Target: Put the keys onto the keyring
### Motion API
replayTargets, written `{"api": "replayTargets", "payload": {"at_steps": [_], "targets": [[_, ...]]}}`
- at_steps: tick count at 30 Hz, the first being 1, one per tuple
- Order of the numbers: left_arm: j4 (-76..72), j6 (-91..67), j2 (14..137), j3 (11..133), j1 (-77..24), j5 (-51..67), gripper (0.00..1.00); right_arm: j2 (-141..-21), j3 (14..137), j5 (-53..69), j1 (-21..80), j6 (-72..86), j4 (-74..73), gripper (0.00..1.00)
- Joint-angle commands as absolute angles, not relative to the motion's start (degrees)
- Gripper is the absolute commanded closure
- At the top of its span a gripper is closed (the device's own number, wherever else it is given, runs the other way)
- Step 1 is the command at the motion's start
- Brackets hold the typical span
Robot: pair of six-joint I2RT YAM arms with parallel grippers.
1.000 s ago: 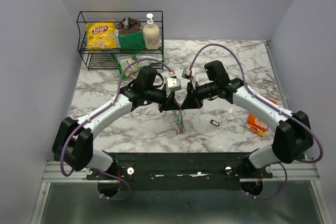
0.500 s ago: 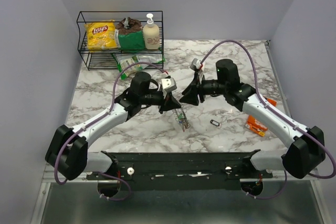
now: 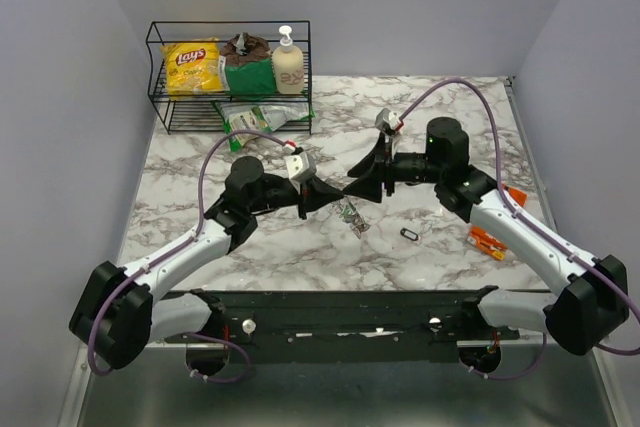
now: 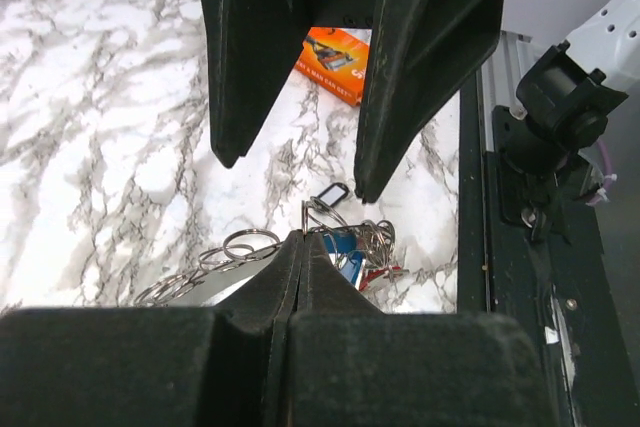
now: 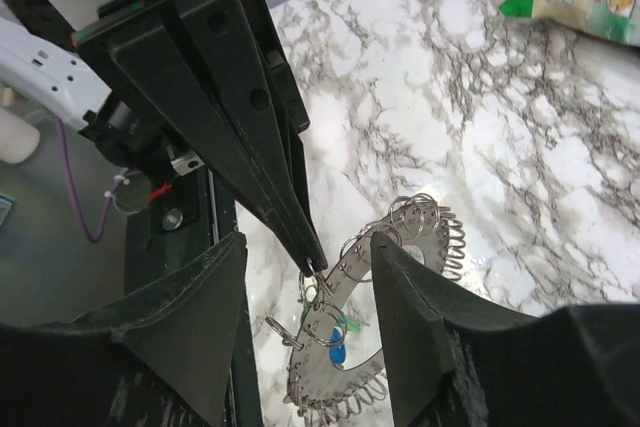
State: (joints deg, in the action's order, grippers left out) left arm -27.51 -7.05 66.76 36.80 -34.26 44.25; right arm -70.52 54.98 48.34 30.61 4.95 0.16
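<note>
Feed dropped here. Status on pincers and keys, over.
Left pincer shut on keyring. Right pincer open, facing it. Keys bunched at left tip. Keyring between them.

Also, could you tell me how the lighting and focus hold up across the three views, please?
Top external: light is even and soft, all sharp, only faint shadows on the table. Left wrist: the left gripper's fingers are featureless black, while the keys look fairly sharp. Right wrist: the right gripper's fingers are soft and dark; the keyring glints slightly.
</note>
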Motion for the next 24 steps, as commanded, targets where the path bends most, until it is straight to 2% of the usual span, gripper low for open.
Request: {"api": "replayTargets", "payload": {"at_steps": [1,7,24], "targets": [[-37.08,-6.24,63.2,34.55,-34.63,43.59,1.0,-68.47,54.32,53.52,29.8,6.07,3.6,0.38],[-38.76,-0.54,60.03,31.73,-34.63,45.61,1.0,-66.18,53.53,56.51,29.44,6.06,3.6,0.37],[-21.01,26.61,51.16,31.73,-35.86,39.29,1.0,-64.42,52.82,59.85,29.09,4.31,0.62,0.35]]}}
